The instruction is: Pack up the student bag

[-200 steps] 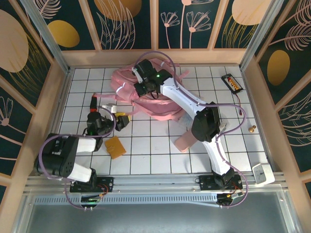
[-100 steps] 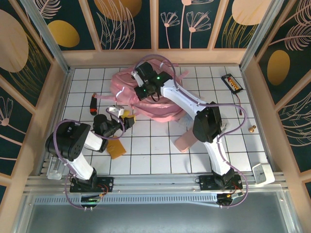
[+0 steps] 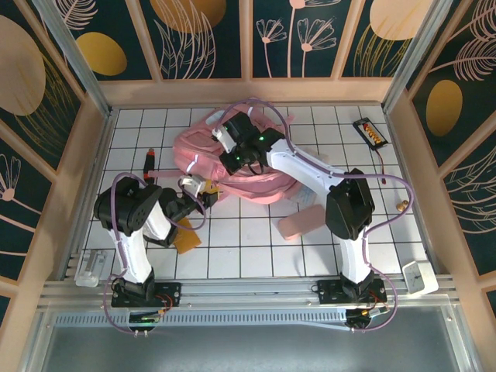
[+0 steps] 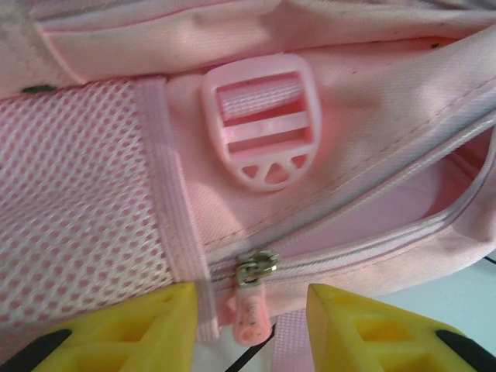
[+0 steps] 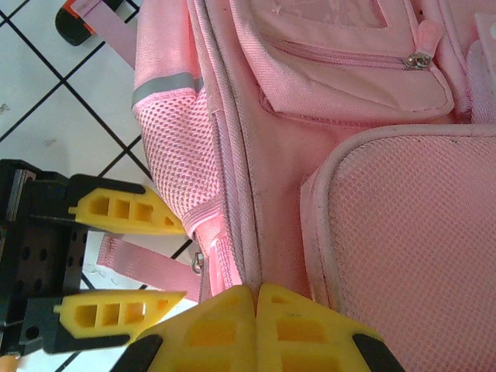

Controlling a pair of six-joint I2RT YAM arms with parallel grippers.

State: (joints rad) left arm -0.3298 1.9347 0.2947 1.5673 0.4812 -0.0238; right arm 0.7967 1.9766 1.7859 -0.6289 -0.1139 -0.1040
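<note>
So the left gripper [image 4: 252, 301] had its jaws released either side of the zipper pull [image 4: 249, 319] on the student bag [image 4: 372, 139], ready to grab. The right gripper [image 5: 256, 301], jaws clenched, probably pinned the fabric.

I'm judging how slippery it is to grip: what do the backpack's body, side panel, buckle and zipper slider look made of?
Backpack body: matte woven pink cloth, going by the weave and stitched seams. Side panel: open mesh with regular holes. Buckle: probably moulded plastic, smooth with a soft sheen. Zipper slider: likely metal, silvery and glinting.
</note>
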